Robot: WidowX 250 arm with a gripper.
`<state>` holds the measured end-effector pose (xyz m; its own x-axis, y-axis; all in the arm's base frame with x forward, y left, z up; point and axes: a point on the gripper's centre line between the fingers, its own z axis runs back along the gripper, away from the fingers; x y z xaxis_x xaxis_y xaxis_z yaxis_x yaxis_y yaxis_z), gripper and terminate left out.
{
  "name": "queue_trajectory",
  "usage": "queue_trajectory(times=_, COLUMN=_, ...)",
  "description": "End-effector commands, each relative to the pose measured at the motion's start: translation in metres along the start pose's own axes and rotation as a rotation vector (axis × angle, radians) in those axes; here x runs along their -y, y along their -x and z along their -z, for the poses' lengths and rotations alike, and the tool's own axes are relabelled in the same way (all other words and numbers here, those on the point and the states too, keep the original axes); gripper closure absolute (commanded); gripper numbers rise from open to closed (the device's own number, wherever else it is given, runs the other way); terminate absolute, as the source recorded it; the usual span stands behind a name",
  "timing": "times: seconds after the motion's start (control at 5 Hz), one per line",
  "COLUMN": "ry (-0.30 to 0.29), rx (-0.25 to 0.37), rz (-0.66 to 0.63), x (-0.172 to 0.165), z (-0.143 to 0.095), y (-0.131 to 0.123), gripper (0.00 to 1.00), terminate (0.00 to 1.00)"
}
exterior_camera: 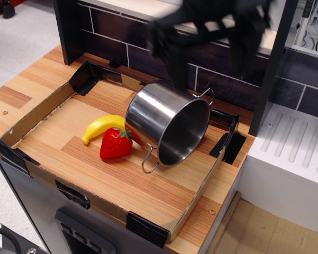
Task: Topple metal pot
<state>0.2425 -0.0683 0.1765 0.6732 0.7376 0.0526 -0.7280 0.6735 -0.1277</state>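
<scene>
Pot (168, 124) tipped on its side in the cardboard tray (37, 108), mouth facing the front right.

It lies on the wooden board touching or just beside the strawberry (115, 144), with the banana (102, 127) next to that. The gripper (175, 63) is a motion-blurred dark shape above the rim, apart from the pot; whether its jaws are spread or closed cannot be told. Being round, the pot could roll toward the tray's low right wall or nudge the fruit if the arm clips its handle (150, 161).
</scene>
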Motion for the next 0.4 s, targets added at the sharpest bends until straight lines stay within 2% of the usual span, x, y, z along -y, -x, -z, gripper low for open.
queue_trajectory(times=0.0, ry=0.115, rx=0.002, rz=-0.014, x=-0.0085, z=-0.0393, y=-0.0182, gripper=0.0, terminate=0.0)
queue_trajectory(times=0.2, ry=0.115, rx=0.002, rz=-0.014, x=-0.0085, z=-0.0393, y=-0.0182, gripper=0.0, terminate=1.0)
